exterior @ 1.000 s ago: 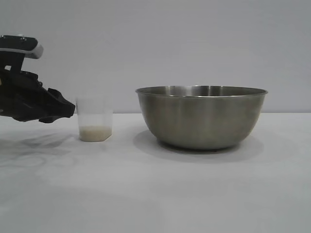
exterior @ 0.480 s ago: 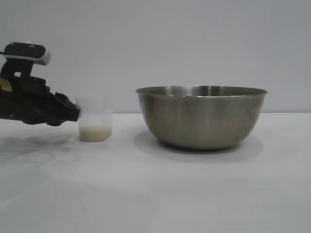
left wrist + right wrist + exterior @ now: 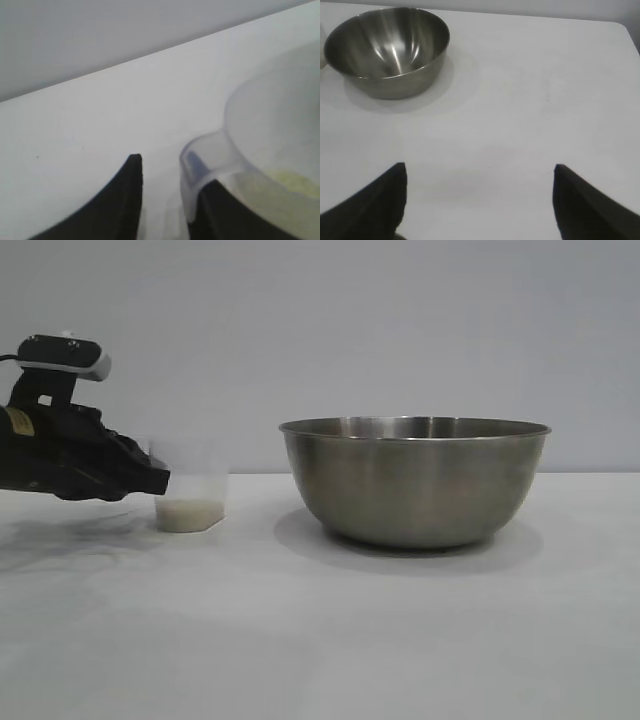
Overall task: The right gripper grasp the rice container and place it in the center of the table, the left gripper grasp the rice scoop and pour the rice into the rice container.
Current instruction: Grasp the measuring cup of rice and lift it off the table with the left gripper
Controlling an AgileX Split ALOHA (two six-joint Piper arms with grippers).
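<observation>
The rice scoop (image 3: pixel 192 490), a frosted plastic cup with rice (image 3: pixel 188 509) in its bottom, stands on the white table (image 3: pixel 320 640) at the left. My left gripper (image 3: pixel 160 480) reaches in from the left, its tip at the cup's side. In the left wrist view the left gripper (image 3: pixel 169 170) has its fingers apart. One finger (image 3: pixel 125 200) is clear of the scoop's handle (image 3: pixel 200 155); the other lies under the handle. The rice container (image 3: pixel 415 480), a steel bowl, sits right of centre. My right gripper (image 3: pixel 480 170) hangs open over bare table, far from the bowl (image 3: pixel 387 47).
A plain grey wall stands behind the table. White tabletop stretches in front of the cup and bowl and to the bowl's right.
The left gripper has come down slightly, levelled out and moved right up to the cup. The cup has shifted slightly left. The bowl has stayed put.
</observation>
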